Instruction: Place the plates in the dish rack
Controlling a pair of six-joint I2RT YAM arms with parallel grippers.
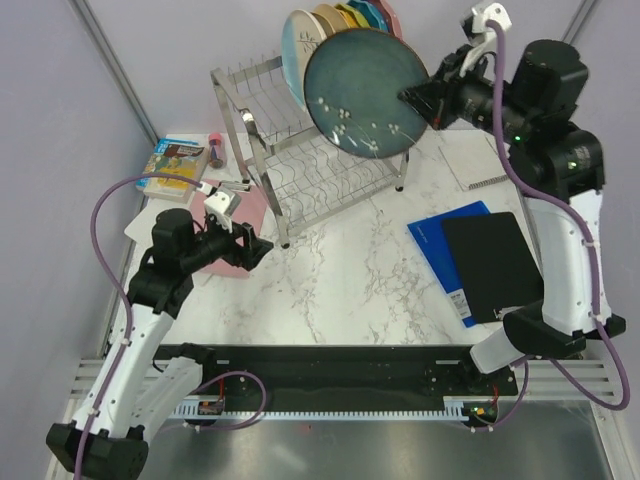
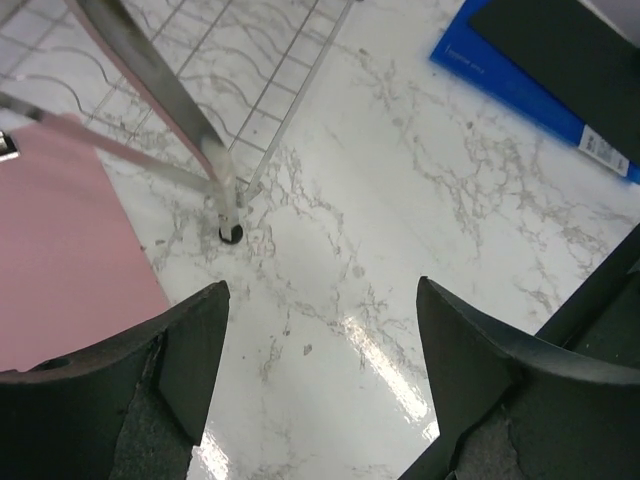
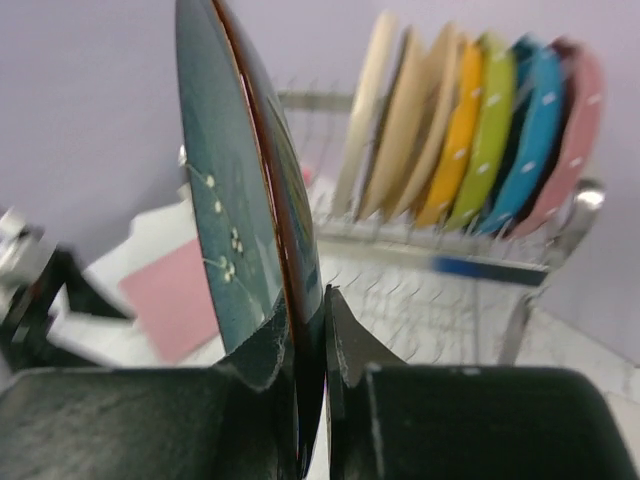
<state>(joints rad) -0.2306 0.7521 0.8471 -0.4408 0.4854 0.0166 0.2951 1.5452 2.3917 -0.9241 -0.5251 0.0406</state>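
The white marble tabletop (image 1: 340,290) carries the dish rack (image 1: 262,120) at its back, just left of centre. The rack is a two-tier wire frame with a row of racked plates (image 3: 470,130) standing on edge at the right end of its upper tier. The dark teal plate (image 1: 365,90) hangs in the air in front of that row. It stands on edge, and the right jaws are closed narrow on its rim at the side towards the right arm. In the right wrist view it shows edge-on (image 3: 235,200), its disc roughly parallel to the racked ones. The bare prongs (image 1: 245,85) lie to the plate's left, so placing it looks like a move down and left that keeps the plate upright. The nearest racked plate is the thing most likely to be knocked. On the right of the tabletop lie a black pad (image 1: 495,265) and a blue folder (image 1: 440,250), well clear of the rack. The left jaws stand wide and empty, well above bare marble. They are just beside a pink sheet (image 2: 60,250) and near the rack's front leg (image 2: 225,200), well apart from the plate, so the right arm has this placement.
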